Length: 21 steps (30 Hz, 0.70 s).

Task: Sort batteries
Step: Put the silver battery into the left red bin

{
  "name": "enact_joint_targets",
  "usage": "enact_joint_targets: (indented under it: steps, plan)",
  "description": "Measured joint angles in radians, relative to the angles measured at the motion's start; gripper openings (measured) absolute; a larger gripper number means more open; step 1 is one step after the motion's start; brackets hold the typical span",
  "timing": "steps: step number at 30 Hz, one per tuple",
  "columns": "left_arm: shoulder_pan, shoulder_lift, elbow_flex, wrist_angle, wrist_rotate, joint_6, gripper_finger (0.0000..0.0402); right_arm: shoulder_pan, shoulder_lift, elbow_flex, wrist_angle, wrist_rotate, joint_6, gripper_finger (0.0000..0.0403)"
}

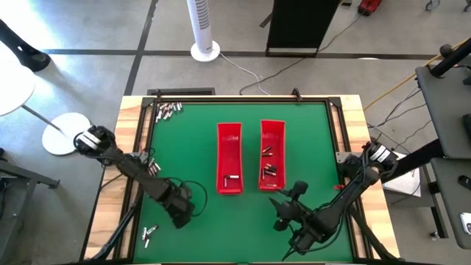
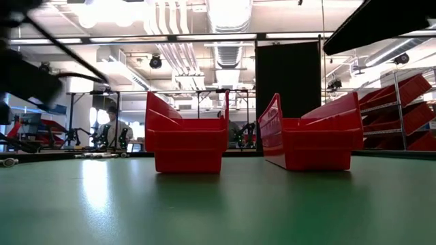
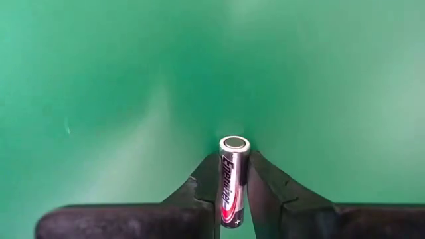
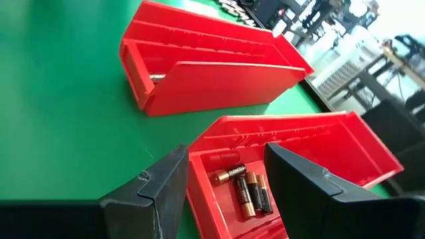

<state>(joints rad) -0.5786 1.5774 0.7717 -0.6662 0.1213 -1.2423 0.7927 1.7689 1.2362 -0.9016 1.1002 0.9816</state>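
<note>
While the left gripper (image 3: 234, 199) pinches a battery (image 3: 233, 178) over the green worktop (image 3: 99, 79), the right gripper (image 4: 222, 186) hangs open above a red tray (image 4: 319, 146)

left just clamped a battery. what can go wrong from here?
1. In the left wrist view the battery sits between the left gripper jaws with one end poking well past the tips; a narrow hold like that may let it swivel or slip on the way over.
2. The two red bins stand close together, so a slightly off release could land it in the wrong bin.
3. The right gripper hovers at the right bin's near end, possibly crowding the approach.
</note>
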Motion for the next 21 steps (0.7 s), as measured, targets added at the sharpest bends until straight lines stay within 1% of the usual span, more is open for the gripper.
enact_joint_targets:
  steps: [4, 6, 9, 12, 16, 21]
  plan:
    - [0.057, -0.008, -0.001, 0.01, 0.035, -0.154, 0.0029, -0.007, 0.024, 0.0, 0.004, 0.0, 0.074, 0.0192]
    - [0.074, -0.013, -0.001, 0.013, 0.034, -0.275, 0.0031, -0.006, 0.043, 0.0, 0.006, -0.005, 0.092, 0.0192]
    - [0.091, -0.019, -0.003, 0.038, 0.025, -0.425, 0.0034, -0.003, 0.073, 0.0, 0.009, -0.017, 0.084, 0.0192]
    - [0.095, -0.024, -0.004, 0.112, -0.005, -0.531, 0.0042, -0.007, 0.097, -0.001, 0.012, -0.037, 0.059, 0.0192]
    - [0.094, -0.027, -0.002, 0.147, 0.005, -0.599, 0.0054, -0.013, 0.106, -0.001, 0.025, -0.035, 0.05, 0.0192]
    - [0.094, -0.027, -0.002, 0.146, 0.016, -0.6, 0.0073, -0.015, 0.107, -0.001, 0.025, -0.033, 0.03, 0.0192]
